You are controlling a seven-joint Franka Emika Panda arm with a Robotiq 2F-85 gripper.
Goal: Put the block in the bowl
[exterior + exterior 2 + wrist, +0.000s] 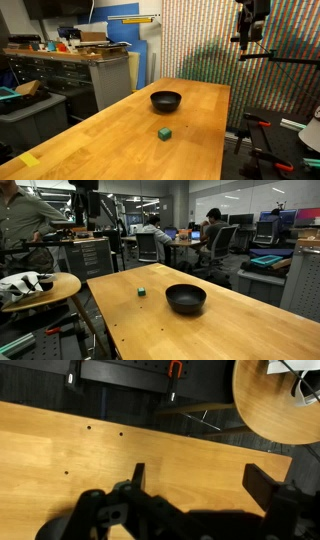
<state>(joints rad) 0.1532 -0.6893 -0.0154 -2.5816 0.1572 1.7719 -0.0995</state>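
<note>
- Spread wide are the two fingers [138, 478] of the end effector [197, 472] in the wrist view. Nothing is gripped, and only bare wood is seen in the gap between them.
- Under the fingers the wooden tabletop [60, 450] is seen, with its edge running across the upper part of the wrist view.
- Past that edge, a round side table [280, 405] is seen at the upper right.
- In an exterior view the arm [251, 25] is seen high at the upper right, well apart from the block and the bowl.
- The block [164, 132] is found lying on the tabletop, outside the bowl [166, 100], near it but not touching it.
- The bowl is seen standing upright on the tabletop in both exterior views.
- In an exterior view the block is seen to the left of the bowl, closer to the tabletop's left edge.
- A person [20, 220] is seen at the left border of that view, behind the round side table.
</note>
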